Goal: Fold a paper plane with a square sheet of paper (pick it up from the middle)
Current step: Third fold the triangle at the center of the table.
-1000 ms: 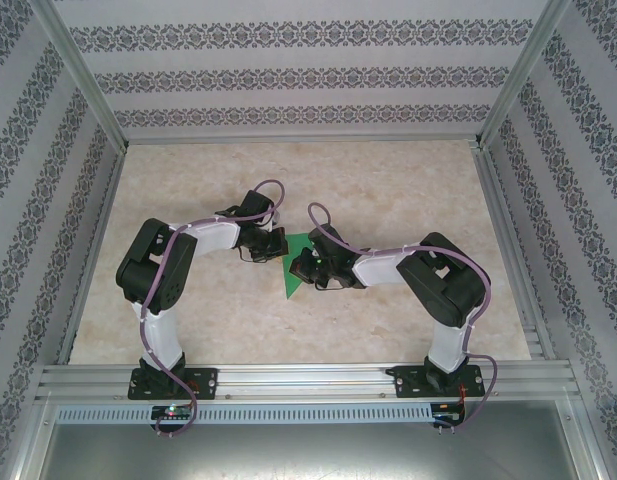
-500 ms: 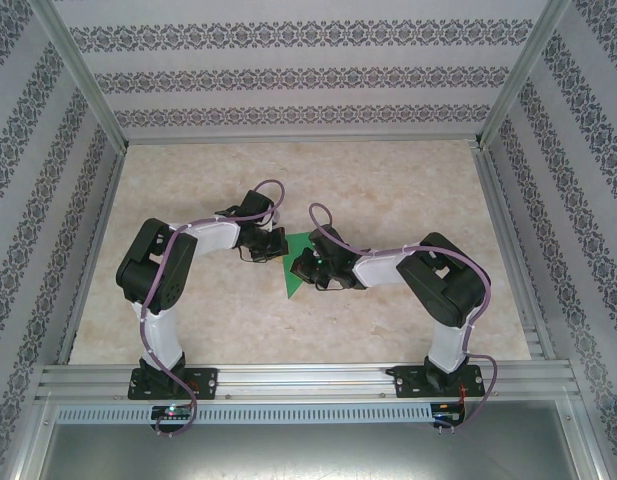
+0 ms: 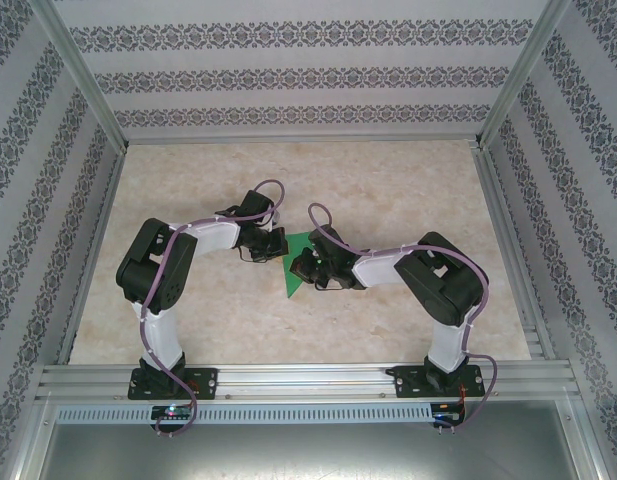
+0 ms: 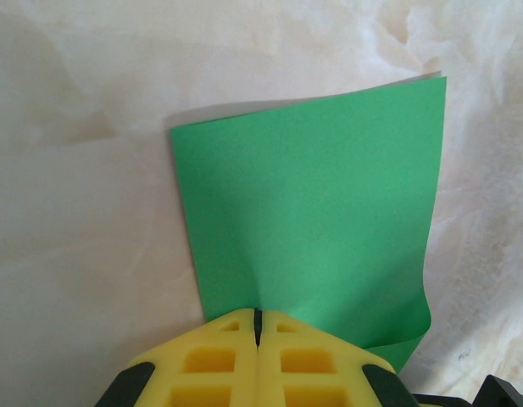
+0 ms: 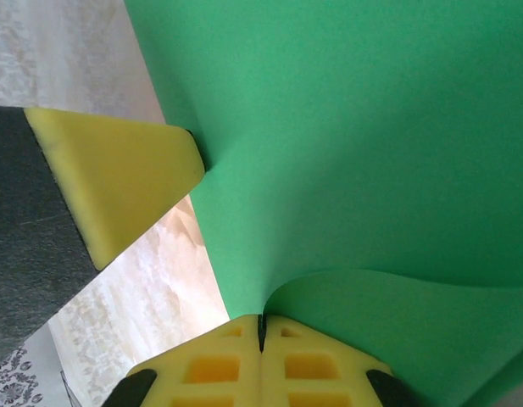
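In the top view, the sheet of paper (image 3: 292, 280) lies on the counter (image 3: 388, 180) at mid-frame, between the two tools. The left tool (image 3: 276, 248) meets its upper-left edge and the right tool (image 3: 304, 268) its right side. In the right wrist view, the left tool's finger at the left of the frame touches the sheet's edge, above the right tool at bottom centre.
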Action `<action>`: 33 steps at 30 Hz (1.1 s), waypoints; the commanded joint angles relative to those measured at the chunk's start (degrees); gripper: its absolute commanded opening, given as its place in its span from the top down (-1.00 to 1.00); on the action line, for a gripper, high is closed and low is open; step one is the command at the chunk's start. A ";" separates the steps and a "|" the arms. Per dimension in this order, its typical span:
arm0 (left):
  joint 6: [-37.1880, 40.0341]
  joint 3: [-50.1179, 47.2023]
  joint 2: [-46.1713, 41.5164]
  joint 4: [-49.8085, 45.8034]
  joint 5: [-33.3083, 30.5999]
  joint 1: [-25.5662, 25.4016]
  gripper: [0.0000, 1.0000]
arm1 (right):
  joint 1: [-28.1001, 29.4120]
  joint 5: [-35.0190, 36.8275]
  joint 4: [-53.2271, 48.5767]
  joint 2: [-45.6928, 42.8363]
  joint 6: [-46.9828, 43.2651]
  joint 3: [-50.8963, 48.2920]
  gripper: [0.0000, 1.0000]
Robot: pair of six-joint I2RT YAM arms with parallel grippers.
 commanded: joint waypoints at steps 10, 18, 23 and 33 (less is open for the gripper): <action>0.18 -0.11 1.87 -4.12 -1.30 0.28 0.97 | -0.18 1.18 -1.62 0.97 0.31 -0.57 0.90; -3.85 -0.54 -5.97 -5.06 -5.96 2.95 0.72 | -0.05 1.13 -2.57 1.19 0.24 -0.56 0.53; -5.28 -3.79 -9.70 -3.39 -5.88 5.57 0.60 | 0.05 0.90 -2.77 1.15 -0.10 -0.12 0.42; -4.87 -6.58 -11.81 0.04 1.24 5.57 0.51 | 0.02 1.29 -2.73 0.80 -0.26 -0.92 0.24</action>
